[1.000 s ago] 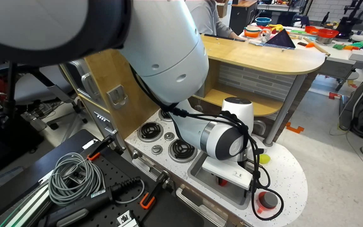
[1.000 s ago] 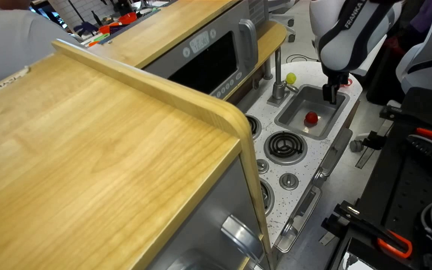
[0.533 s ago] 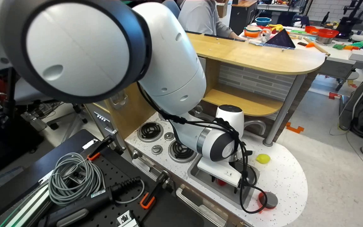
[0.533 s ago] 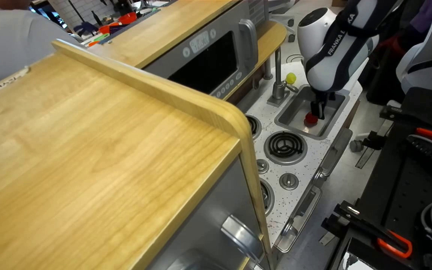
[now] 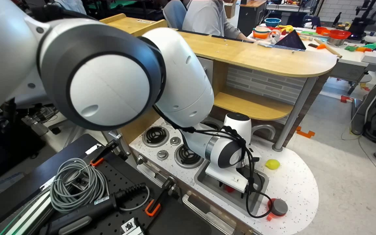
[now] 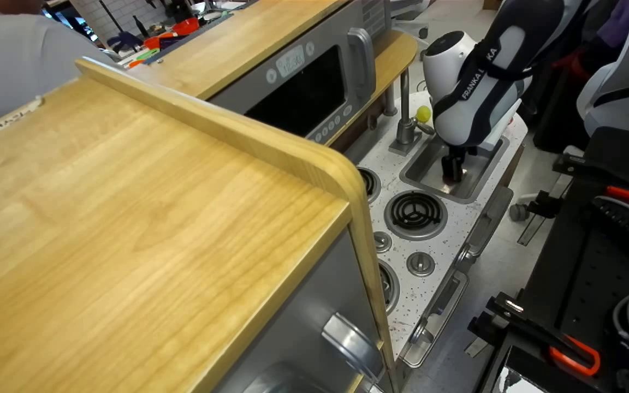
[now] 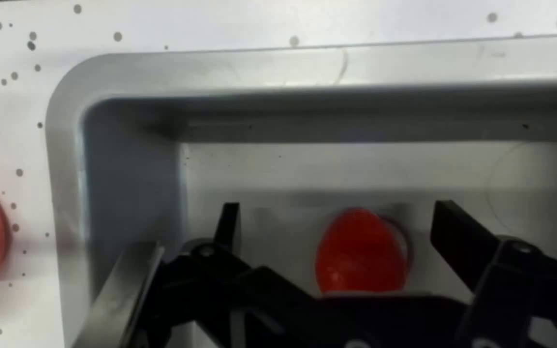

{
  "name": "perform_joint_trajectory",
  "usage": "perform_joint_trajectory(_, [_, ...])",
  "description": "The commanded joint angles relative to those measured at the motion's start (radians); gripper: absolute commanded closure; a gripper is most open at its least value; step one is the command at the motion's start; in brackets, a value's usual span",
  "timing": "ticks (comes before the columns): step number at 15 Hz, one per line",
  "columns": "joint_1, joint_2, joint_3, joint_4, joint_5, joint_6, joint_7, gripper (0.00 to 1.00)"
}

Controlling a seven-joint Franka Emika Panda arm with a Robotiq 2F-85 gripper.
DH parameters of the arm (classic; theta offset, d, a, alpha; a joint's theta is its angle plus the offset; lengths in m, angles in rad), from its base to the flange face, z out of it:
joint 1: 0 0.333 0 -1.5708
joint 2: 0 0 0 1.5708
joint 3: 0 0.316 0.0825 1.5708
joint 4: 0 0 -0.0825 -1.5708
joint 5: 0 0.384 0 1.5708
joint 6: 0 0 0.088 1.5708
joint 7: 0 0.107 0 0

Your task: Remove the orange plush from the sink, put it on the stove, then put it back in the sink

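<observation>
- Two fingers stand apart, one either side of the red-orange plush, which lies in the sink.
- Since a second ago the gripper has moved over it; gripping seems next, then the stove.

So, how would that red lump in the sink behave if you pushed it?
The red lump would probably roll or wobble, given its rounded outline, but the walls of the sink should stop it. Its pale glint in the wrist view hints it may be slippery; softness I can't tell.
</observation>
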Motion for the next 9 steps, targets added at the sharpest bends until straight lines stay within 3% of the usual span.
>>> perform_joint_trajectory(1, [0.0, 0.083, -0.003, 0.116, 0.012, -0.044, 0.004, 0.0])
perform_joint_trajectory(7, [0.002, 0.135, 0.008, 0.195, 0.011, -0.072, -0.008, 0.0])
perform_joint_trajectory(8, [0.0, 0.138, 0.01, 0.205, 0.013, -0.083, -0.01, 0.04])
perform_joint_trajectory(9, [-0.003, 0.141, 0.013, 0.214, 0.015, -0.094, -0.011, 0.28])
